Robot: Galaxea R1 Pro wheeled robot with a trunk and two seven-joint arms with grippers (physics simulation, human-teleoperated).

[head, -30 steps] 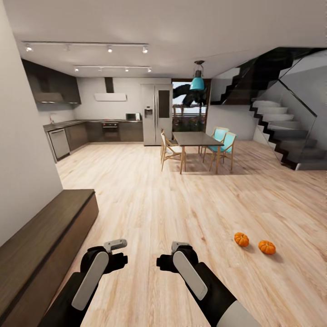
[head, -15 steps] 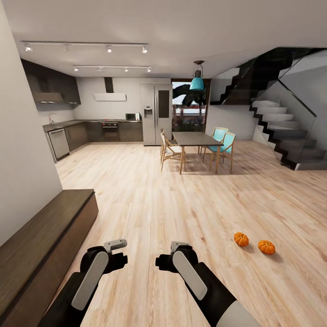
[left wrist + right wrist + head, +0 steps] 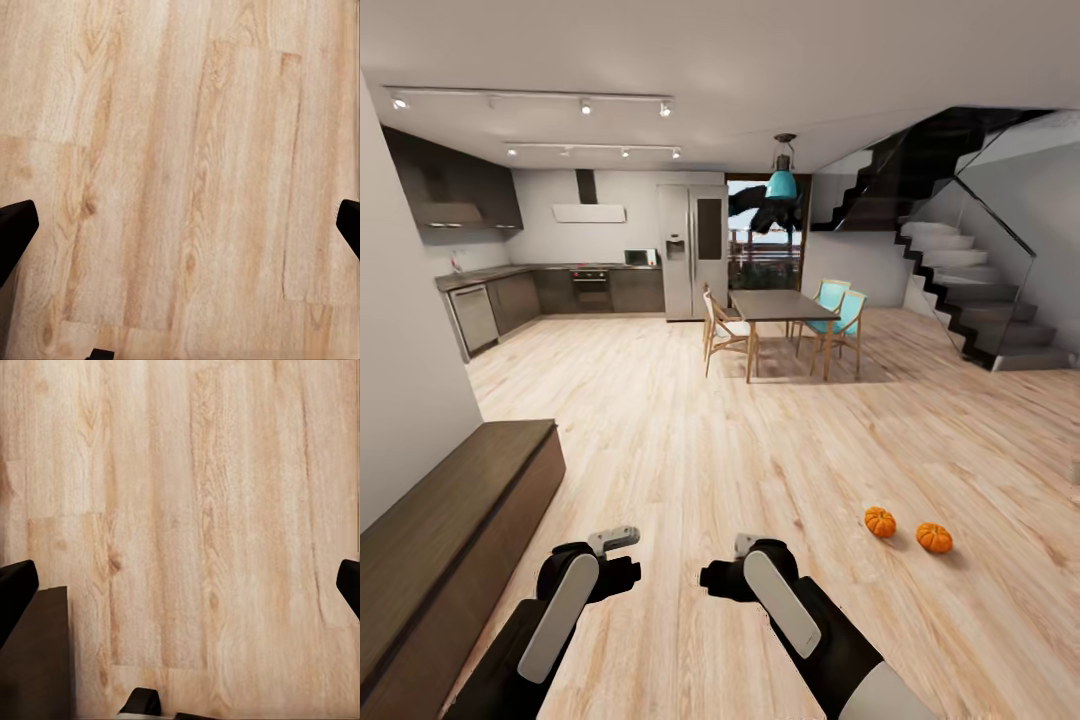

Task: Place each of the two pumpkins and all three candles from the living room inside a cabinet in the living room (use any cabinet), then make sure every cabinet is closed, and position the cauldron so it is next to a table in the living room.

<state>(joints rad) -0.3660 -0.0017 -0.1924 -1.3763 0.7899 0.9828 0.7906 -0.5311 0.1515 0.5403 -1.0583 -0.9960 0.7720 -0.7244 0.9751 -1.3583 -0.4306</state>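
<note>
Two small orange pumpkins lie on the wood floor to my right front, one (image 3: 879,521) a little nearer the middle than the other (image 3: 934,537). The long, low dark-brown cabinet (image 3: 450,540) runs along the left wall, its plain front panels shut. My left gripper (image 3: 618,572) and right gripper (image 3: 722,578) hang side by side over bare floor between the cabinet and the pumpkins. Both are open and hold nothing. The left gripper (image 3: 180,232) and right gripper (image 3: 180,592) have their black fingertips far apart over the planks.
A dark dining table (image 3: 785,305) with wooden and teal chairs (image 3: 842,310) stands in the middle distance. A staircase (image 3: 970,300) with a glass rail rises at the right. Kitchen counters (image 3: 510,295) and a fridge (image 3: 695,250) line the back. A white wall (image 3: 400,400) stands above the cabinet.
The whole picture has shifted a little left, so the camera has moved. Both arms keep the same pose and the pumpkins lie as before.
</note>
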